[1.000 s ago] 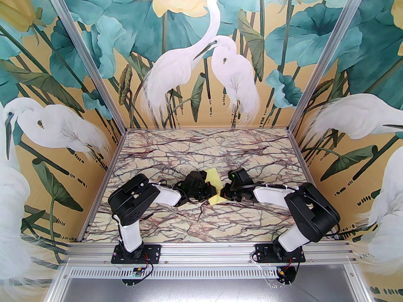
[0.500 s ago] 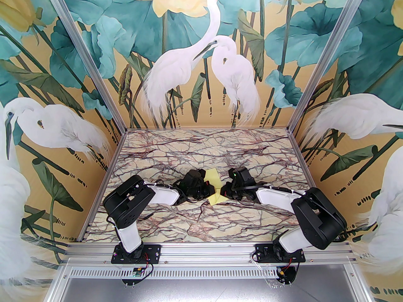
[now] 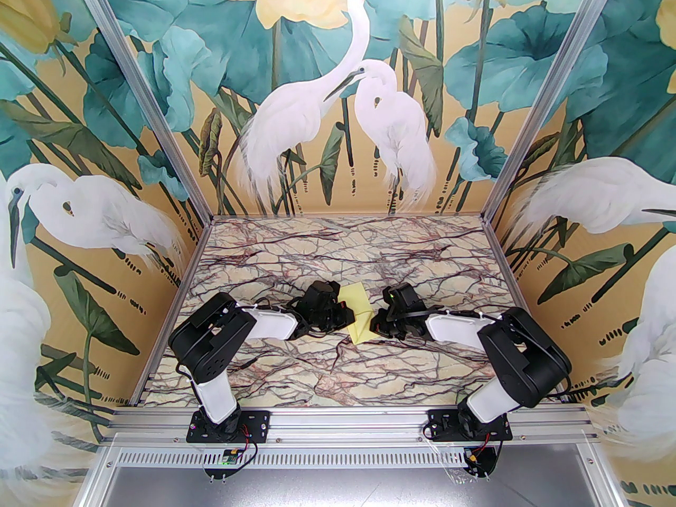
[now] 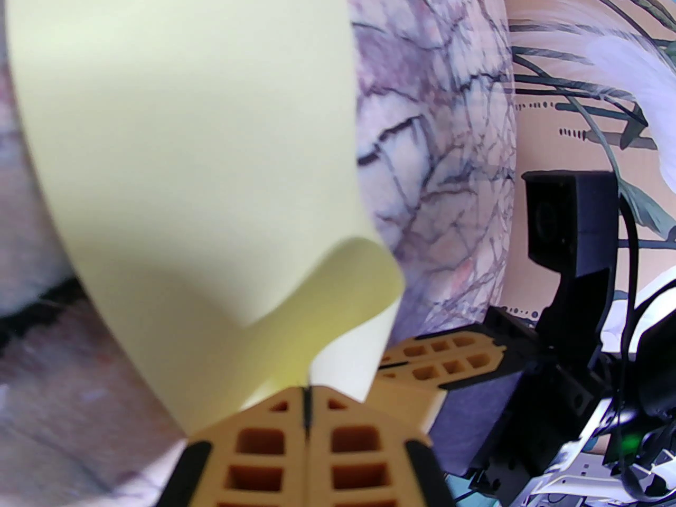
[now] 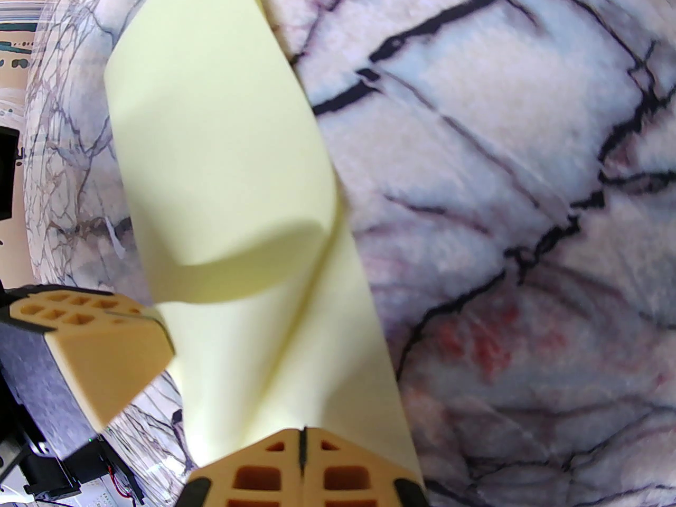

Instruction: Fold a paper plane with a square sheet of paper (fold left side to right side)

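Mid-fold: left gripper [image 4: 306,391] and right gripper [image 5: 302,433] each pinch the sheet [image 3: 358,307], apparently curled rightward; next, align edges and press flat.

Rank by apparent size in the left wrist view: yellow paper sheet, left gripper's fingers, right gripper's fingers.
1. yellow paper sheet
2. left gripper's fingers, enlarged by camera nearness
3. right gripper's fingers
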You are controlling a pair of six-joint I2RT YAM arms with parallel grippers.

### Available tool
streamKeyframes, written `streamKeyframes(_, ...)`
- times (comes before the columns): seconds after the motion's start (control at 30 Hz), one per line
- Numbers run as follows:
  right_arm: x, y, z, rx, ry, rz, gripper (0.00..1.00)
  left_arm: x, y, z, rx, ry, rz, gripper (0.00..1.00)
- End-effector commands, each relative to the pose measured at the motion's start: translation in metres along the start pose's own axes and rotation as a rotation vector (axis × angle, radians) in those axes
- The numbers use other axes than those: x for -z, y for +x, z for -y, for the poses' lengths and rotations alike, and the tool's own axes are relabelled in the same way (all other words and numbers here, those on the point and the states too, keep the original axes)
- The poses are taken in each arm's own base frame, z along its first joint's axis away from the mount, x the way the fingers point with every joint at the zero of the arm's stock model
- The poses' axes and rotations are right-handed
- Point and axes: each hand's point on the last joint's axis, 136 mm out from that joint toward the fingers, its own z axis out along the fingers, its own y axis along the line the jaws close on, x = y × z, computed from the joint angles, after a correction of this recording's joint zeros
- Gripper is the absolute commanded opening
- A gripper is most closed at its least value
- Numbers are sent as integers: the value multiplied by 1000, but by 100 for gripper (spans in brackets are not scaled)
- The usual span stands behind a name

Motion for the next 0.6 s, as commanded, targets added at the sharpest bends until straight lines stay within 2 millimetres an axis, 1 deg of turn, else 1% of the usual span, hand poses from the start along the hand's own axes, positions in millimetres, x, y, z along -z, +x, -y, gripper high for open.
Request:
streamKeyframes(0.0, -4, 3, 1, 15, -2, -14, 1, 5, -9, 8, -39, 0, 14, 0)
streamKeyframes(0.37, -7, 6, 4, 13, 5, -24, 0, 9, -17, -1, -54, -39, 26, 0)
streamKeyframes(0.57, -8, 7, 4, 15, 6, -27, 0, 9, -17, -5, -59, -52, 22, 0)
